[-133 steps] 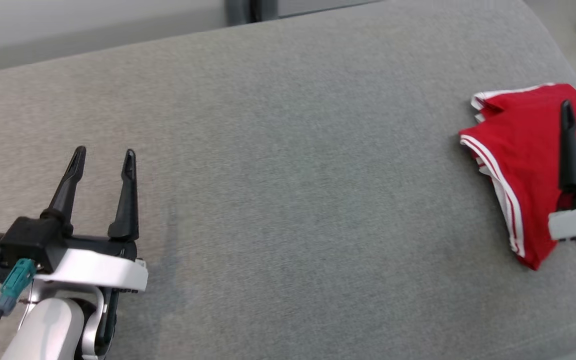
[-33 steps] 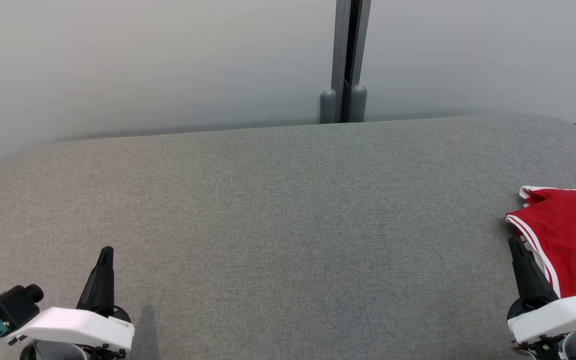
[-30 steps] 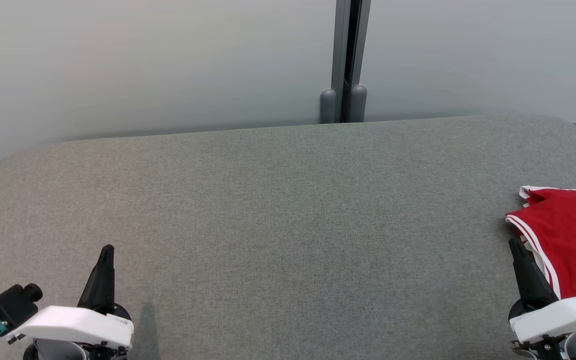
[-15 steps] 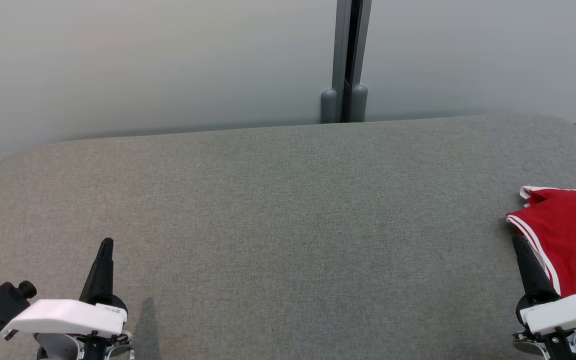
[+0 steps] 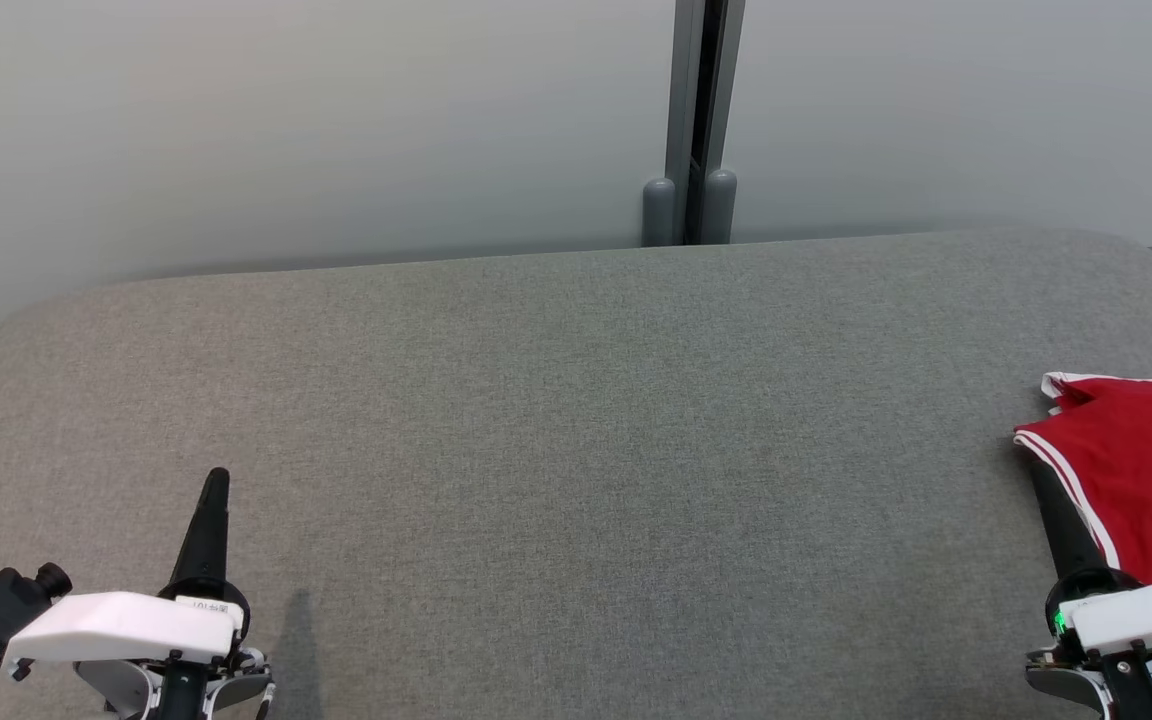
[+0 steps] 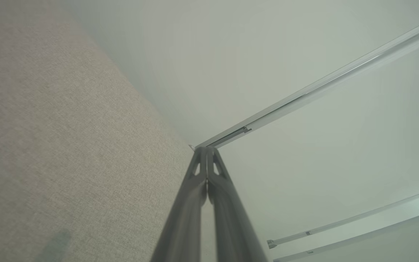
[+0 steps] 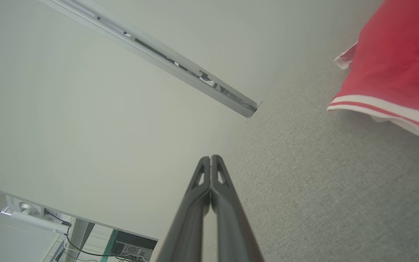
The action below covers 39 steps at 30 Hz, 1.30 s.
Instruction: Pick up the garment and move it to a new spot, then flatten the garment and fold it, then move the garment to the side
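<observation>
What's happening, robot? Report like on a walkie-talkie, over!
Left gripper shut, empty. Right gripper shut, empty. Red garment folded, at right end of the gray cushion. Nothing in the way.

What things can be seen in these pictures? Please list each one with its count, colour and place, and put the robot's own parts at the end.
padded surface: one, grey fabric, across the middle and front of the head view
garment: one, red with white stripes, lying at the right edge of the padded surface
wall panels: two, pale grey-white, behind the padded surface
post: one, grey, upright between the wall panels
left gripper: one, dark fingers, shut and empty, lower left over the padded surface
right gripper: one, dark fingers, shut and empty, lower right next to the garment, not holding it
</observation>
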Motion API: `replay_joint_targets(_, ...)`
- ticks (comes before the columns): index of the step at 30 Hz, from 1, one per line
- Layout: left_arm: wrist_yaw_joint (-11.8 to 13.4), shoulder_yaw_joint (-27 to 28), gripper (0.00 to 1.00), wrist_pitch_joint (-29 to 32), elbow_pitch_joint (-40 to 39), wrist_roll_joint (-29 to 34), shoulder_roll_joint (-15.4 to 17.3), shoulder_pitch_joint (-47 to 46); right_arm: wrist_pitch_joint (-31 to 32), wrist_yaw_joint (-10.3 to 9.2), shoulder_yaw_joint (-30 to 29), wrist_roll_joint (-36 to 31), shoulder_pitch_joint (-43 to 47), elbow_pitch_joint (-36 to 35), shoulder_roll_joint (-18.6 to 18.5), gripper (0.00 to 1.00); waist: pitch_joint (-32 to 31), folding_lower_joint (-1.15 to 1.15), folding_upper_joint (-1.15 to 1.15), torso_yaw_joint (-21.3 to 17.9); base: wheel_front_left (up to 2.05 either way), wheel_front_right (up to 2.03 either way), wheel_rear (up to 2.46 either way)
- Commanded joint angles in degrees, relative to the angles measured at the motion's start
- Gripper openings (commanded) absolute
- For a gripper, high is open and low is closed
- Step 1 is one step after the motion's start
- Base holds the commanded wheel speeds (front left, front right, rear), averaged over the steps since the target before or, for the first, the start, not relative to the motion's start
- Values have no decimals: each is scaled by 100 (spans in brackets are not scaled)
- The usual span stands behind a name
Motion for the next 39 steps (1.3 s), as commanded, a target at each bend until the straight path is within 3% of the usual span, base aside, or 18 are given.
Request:
replay_joint_targets(1, -72, 74, 0, 28, -22, -116, -3, -149, 38, 2, -33, 161, -131, -10, -27, 0, 0, 0, 0, 1, 0, 0, 0)
replay_joint_targets(39, -478, 497, 0, 387, 298, -1533, -434, -368, 204, 2, -180, 2006, -357, 396, -10, 0, 6, 0, 0, 24, 0, 0, 0)
